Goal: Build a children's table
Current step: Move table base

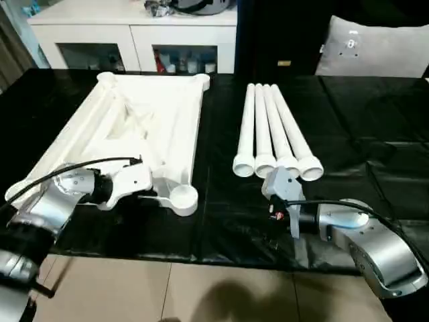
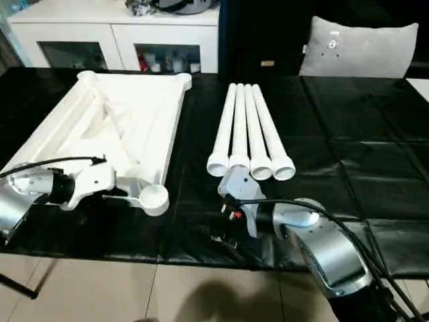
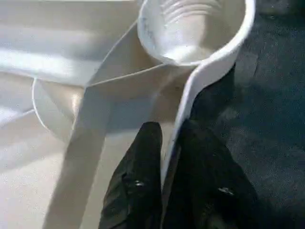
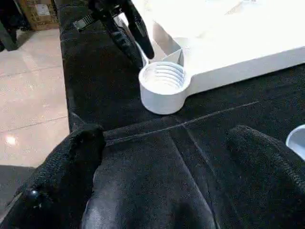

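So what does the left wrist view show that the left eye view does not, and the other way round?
Left wrist view: the left gripper pinching the tabletop by its thin edge wall, and ridges inside the corner socket. Left eye view: four legs lying side by side on the black work table, apart from the tabletop. Both: that socket and the tabletop's underside.

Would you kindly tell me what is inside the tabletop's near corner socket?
The corner socket holds no leg; its wall shows threaded ridges. All four legs lie on the black work table. Its bottom can be seen.
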